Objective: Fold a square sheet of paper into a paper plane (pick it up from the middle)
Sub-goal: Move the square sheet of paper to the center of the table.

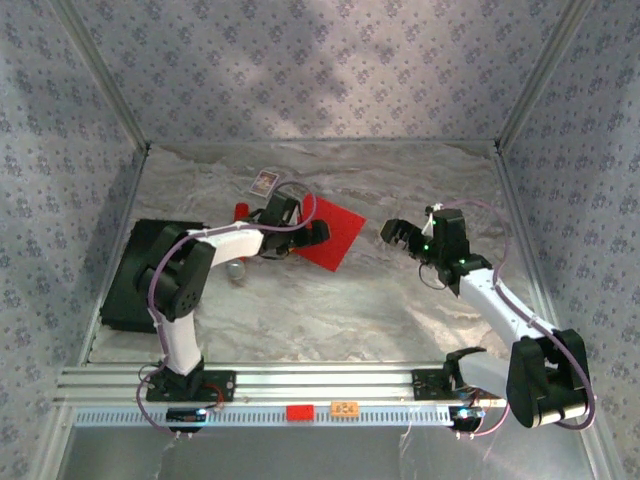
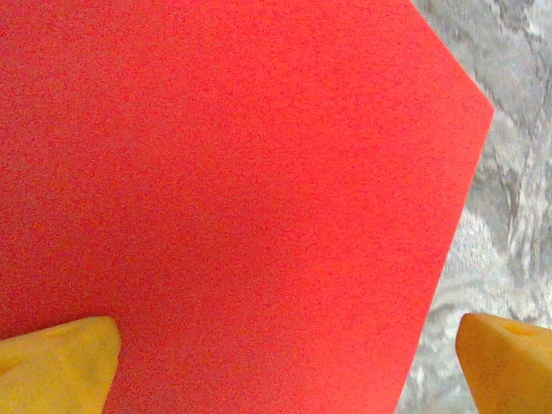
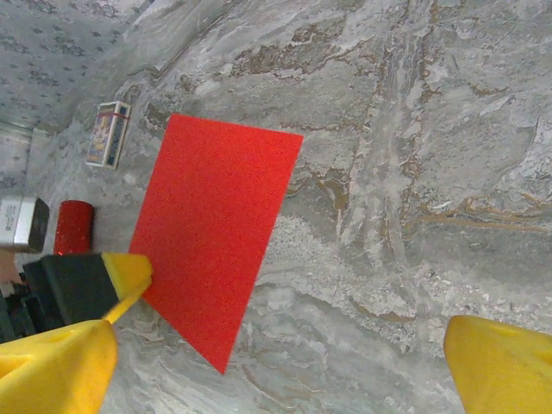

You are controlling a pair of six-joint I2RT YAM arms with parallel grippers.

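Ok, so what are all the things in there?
square sheet of paper: one, bright red, flat mid-table
printed card: one, whitish, behind the paper
cylindrical stick: one, red, left of the paper
flat board: one, black, table's left side
small blocks: two, red and orange, on the near rail
table: one, grey marbled
left gripper: one, yellow-tipped, open over the paper
right gripper: one, yellow-tipped, open, right of the paper

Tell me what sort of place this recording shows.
Probably a lab robot cell, not a home: patterned walls box in a marble-look tabletop, and an aluminium rail at its near edge carries the left arm and right arm.
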